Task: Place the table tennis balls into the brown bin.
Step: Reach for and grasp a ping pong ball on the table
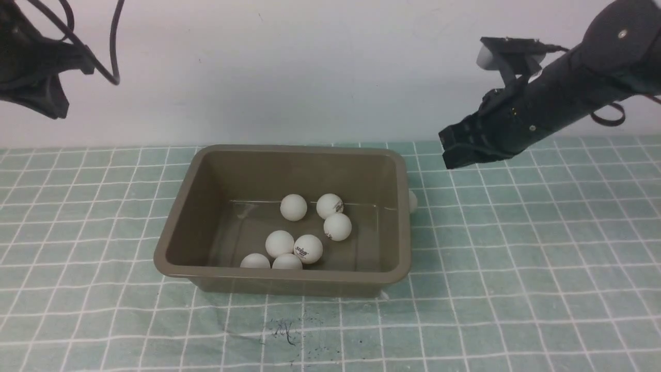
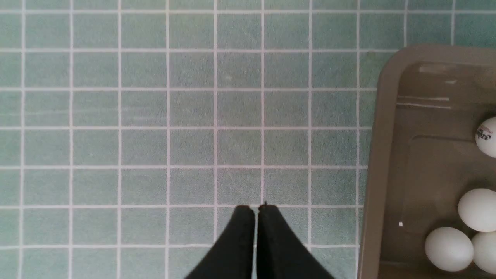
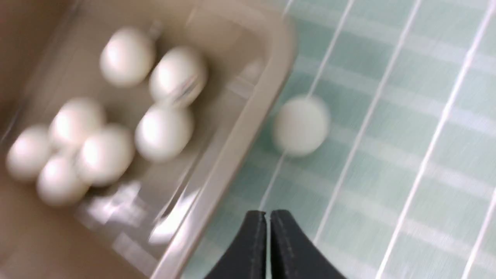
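The brown bin (image 1: 178, 217) stands mid-table with several white table tennis balls (image 1: 293, 207) on its floor. One more ball (image 1: 412, 201) lies on the cloth just outside the bin's right wall, half hidden by the rim; in the blurred right wrist view this ball (image 3: 300, 124) sits beside the bin rim (image 3: 240, 131). My right gripper (image 1: 454, 152) hovers above and right of that ball, shut and empty, its fingers (image 3: 254, 240) pressed together. My left gripper (image 2: 255, 209) is shut and empty over bare cloth left of the bin wall (image 2: 378, 162).
A green checked cloth (image 1: 516, 268) covers the table up to a white wall behind. The left arm (image 1: 31, 77) is raised at the far upper left with cables hanging. A dark scribble (image 1: 281, 328) marks the cloth in front of the bin.
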